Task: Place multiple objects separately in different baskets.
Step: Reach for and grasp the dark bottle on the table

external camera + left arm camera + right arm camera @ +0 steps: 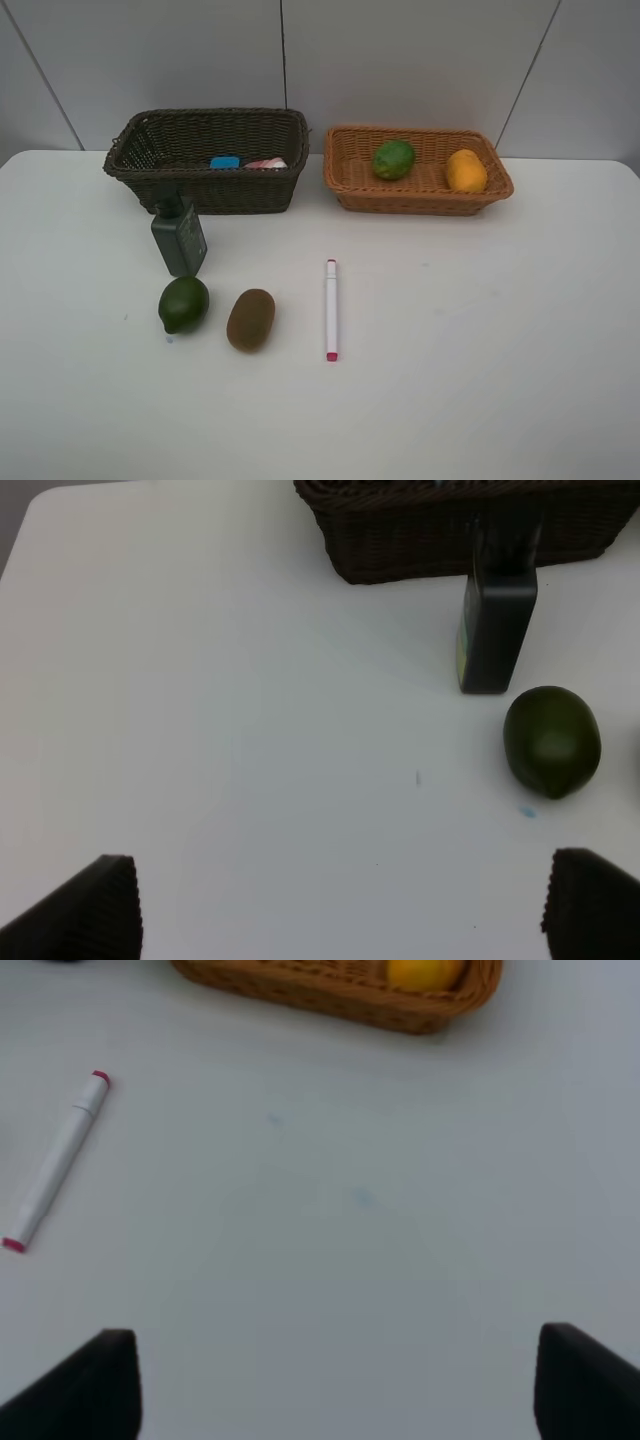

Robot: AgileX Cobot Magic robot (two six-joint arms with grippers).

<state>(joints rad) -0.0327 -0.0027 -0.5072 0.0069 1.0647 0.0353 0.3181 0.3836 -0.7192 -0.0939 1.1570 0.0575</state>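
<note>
Here, dark woven basket (220,190), tan woven basket (420,200); oval kiwi (250,319), cylindrical marker (331,309)

The dark brown basket (220,192) holds a blue eraser (225,162) and pink bottle (266,163), the tan basket (415,201) a green fruit (394,159) and orange mango (466,170) — before them a dark green bottle (179,236) stands upright, with a second green fruit (184,304), kiwi (250,319) and white-pink marker (331,309) lying loose.

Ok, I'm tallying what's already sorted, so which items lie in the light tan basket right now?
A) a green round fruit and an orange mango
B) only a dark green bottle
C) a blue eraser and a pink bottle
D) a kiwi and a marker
A: the high view shows the green round fruit and the orange mango resting inside the light tan basket, with nothing else in it.
</note>
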